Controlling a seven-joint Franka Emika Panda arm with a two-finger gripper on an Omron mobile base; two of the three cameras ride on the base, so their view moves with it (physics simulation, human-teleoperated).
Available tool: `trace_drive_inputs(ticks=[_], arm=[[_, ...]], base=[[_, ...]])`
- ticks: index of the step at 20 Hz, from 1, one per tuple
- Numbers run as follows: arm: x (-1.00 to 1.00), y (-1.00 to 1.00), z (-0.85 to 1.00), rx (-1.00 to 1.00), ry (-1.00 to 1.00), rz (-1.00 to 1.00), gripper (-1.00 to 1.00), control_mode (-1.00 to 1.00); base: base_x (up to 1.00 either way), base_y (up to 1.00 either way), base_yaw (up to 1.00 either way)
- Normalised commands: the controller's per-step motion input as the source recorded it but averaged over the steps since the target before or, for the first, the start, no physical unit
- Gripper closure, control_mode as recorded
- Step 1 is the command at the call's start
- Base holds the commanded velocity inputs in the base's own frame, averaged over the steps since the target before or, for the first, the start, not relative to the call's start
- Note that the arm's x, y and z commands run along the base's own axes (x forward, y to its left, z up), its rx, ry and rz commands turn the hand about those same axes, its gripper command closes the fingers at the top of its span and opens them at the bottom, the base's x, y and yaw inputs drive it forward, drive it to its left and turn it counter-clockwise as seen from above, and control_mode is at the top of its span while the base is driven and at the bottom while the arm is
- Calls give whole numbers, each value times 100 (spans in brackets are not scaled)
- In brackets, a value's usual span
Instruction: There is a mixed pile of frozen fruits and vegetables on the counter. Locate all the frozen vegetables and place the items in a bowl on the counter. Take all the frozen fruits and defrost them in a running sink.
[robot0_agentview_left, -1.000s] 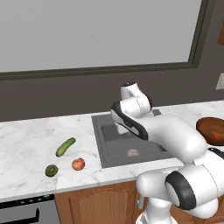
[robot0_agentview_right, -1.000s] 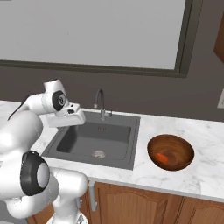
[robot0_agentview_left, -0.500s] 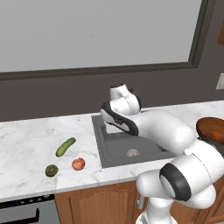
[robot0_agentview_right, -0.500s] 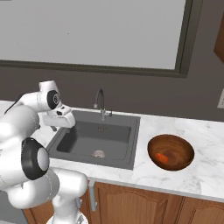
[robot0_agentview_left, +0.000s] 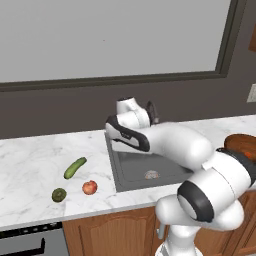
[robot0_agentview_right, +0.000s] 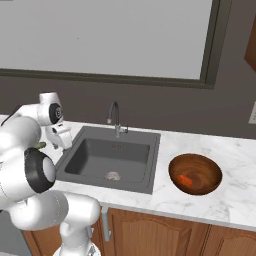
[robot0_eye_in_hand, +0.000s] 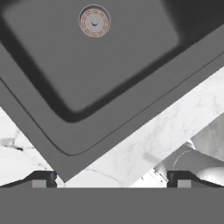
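On the white counter (robot0_agentview_left: 35, 160) left of the sink (robot0_agentview_left: 145, 170) lie the green cucumber (robot0_agentview_left: 75, 168), the red apple (robot0_agentview_left: 89, 187) and a dark green round fruit (robot0_agentview_left: 59, 195). The orange carrot (robot0_agentview_right: 184, 179) rests inside the brown bowl (robot0_agentview_right: 196, 162), on the counter right of the sink (robot0_agentview_right: 111, 159). My gripper (robot0_agentview_left: 121, 144) hangs over the sink's left rim, open and holding nothing. In the hand view its fingertips (robot0_eye_in_hand: 41, 179) stand wide apart above the basin's corner, with the drain (robot0_eye_in_hand: 94, 21) beyond them.
The curved faucet (robot0_agentview_right: 115, 117) stands behind the basin, with a dark wall and a large window frame beyond it. My own arm arches over the sink and hides part of the bowl (robot0_agentview_left: 243, 144) in the left base view. Wooden cabinets run below the counter.
The arm has swung left, carrying the hand from above the basin's middle to its left rim. The jaws stayed open. The food and the bowl have not moved.
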Motion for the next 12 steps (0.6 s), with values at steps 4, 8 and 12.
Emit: trace_drive_inputs(ticks=[4, 8, 12], arm=[[14, 50, -4, 0, -6, -25, -100, -100], [18, 55, -10, 0, -7, -24, -100, -100], [26, 57, -9, 0, -1, -16, -100, -100]], base=[[0, 0, 0], [0, 0, 0], [0, 0, 0]])
